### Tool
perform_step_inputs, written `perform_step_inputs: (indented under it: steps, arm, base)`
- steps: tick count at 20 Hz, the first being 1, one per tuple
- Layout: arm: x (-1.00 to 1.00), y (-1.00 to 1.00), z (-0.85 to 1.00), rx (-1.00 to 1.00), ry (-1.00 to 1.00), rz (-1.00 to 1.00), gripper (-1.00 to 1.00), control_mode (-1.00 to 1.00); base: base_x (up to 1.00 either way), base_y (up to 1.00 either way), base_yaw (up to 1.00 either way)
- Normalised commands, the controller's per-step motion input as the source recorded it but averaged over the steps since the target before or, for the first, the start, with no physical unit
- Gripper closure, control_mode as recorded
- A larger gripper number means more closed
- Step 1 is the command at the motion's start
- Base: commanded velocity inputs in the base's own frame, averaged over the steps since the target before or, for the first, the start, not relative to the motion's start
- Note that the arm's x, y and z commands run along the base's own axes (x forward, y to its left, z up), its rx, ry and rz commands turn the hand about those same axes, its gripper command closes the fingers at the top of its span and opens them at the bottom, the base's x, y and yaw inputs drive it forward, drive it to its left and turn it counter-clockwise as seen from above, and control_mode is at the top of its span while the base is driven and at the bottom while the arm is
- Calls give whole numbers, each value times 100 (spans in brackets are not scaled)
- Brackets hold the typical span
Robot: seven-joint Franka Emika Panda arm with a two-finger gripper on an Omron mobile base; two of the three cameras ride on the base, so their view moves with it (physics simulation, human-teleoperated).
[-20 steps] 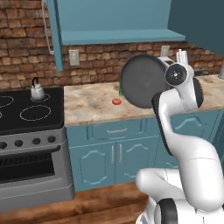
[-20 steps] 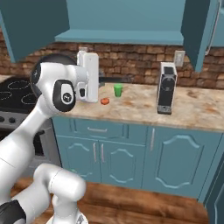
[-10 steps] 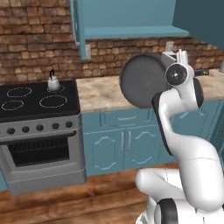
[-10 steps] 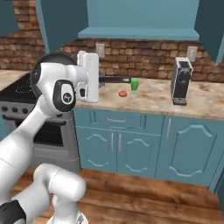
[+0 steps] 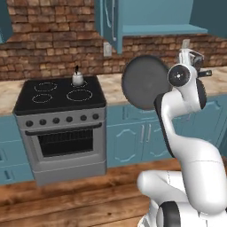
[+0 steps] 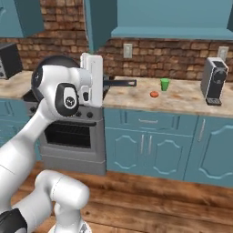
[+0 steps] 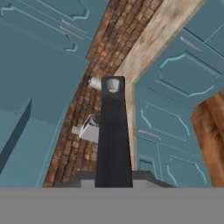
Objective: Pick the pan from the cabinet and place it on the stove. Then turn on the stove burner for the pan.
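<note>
The pan (image 5: 145, 82) hangs in the air on edge, its dark round underside facing the left base camera, above the counter just right of the stove (image 5: 60, 103). My gripper (image 6: 103, 83) is shut on its long black handle (image 6: 122, 83). In the hand view that handle (image 7: 113, 131) runs straight up from between the jaws. The stove's black top shows white burner rings, the front right one (image 5: 80, 95) bare. A silver kettle (image 5: 78, 79) stands on the back right ring. The teal cabinet (image 5: 156, 17) above the counter has its door (image 5: 110, 22) swung open.
A green cup (image 6: 164, 84) and a small red item (image 6: 154, 94) sit on the counter (image 6: 182, 98), with a coffee machine (image 6: 213, 82) further right. A toaster oven (image 6: 9, 59) stands left of the stove. Teal drawers and doors (image 6: 150, 141) run below.
Both base views have slid along the kitchen, so the stove now sits more fully in view, closer to the arm. The pan stays held in the same pose against the arm.
</note>
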Motion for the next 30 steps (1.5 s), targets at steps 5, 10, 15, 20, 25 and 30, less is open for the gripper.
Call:
perform_step_inputs:
  steps: [5,10,15,20,25,30]
  arm:
    - [0,0,0,0,0,0,100,100]
    - [0,0,0,0,0,0,100,100]
    - [0,0,0,0,0,0,100,100]
    - [0,0,0,0,0,0,100,100]
    - [0,0,0,0,0,0,100,100]
    - [0,0,0,0,0,0,100,100]
  base:
    - [-25,75,1]
    - [-1,76,2]
    - [24,71,3]
    - [55,33,1]
    - [77,4,0]
    - [69,25,1]
